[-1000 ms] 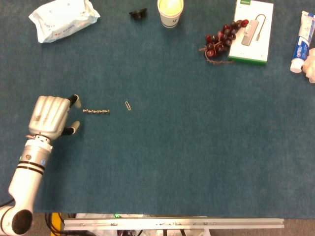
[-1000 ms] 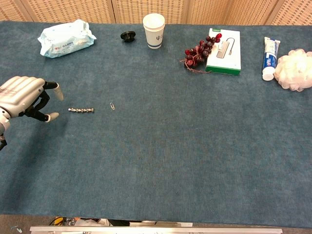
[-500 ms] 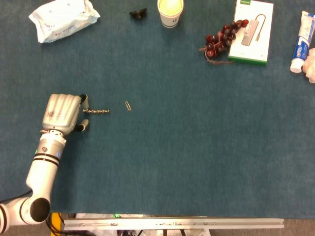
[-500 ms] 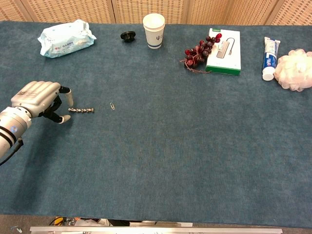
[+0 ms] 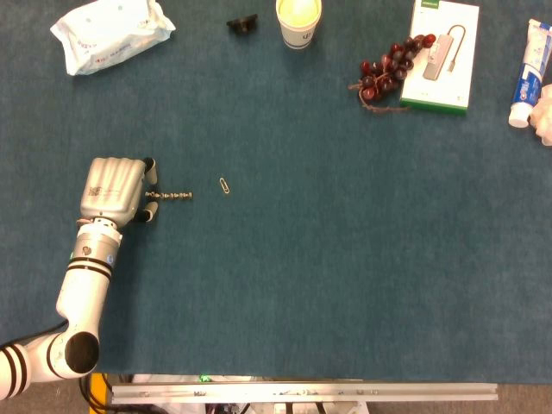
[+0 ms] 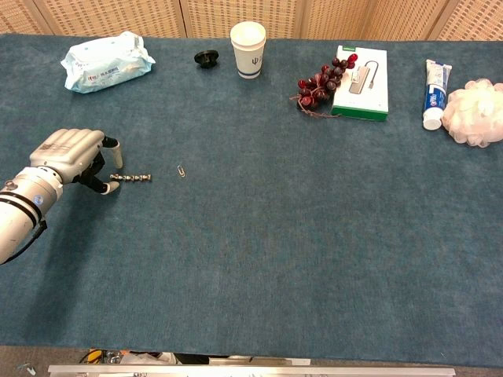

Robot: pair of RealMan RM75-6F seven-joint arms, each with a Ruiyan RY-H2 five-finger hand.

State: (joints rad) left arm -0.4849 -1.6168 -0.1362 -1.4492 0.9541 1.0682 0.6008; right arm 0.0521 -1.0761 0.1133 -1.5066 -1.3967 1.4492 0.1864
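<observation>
Where the counter (image 5: 285,285) runs toward its left edge: one left hand (image 5: 112,190), back up, fingers (image 6: 112,147) curled down and a little apart around the near end of one short beaded metal chain (image 5: 169,196). Touching or merely beside it, cannot tell; nothing plainly gripped. Chain flat on the counter, just right of the fingers. One paper clip (image 5: 224,185) just beyond the chain's far end, apart from it.

Along the far edge, counted from the left corner: one white wipes pack (image 5: 110,33), one small black cap (image 5: 242,22), one paper cup (image 5: 298,21), one bunch of dark red grapes (image 5: 388,67) touching one white box (image 5: 441,53) with an adapter pictured on it, one toothpaste tube (image 5: 529,73), one white bath pouf (image 6: 473,113) at the far right corner.

Cut off or hard to read: cup's upper rim and box's top edge clipped in the head view; pouf only a sliver at the right border there, clipped in the chest view too. Left arm (image 6: 20,220) clipped by the left border in the chest view. Right hand outside both views. Print on the wipes pack and tube too small to read. Chain beads too small to count.
</observation>
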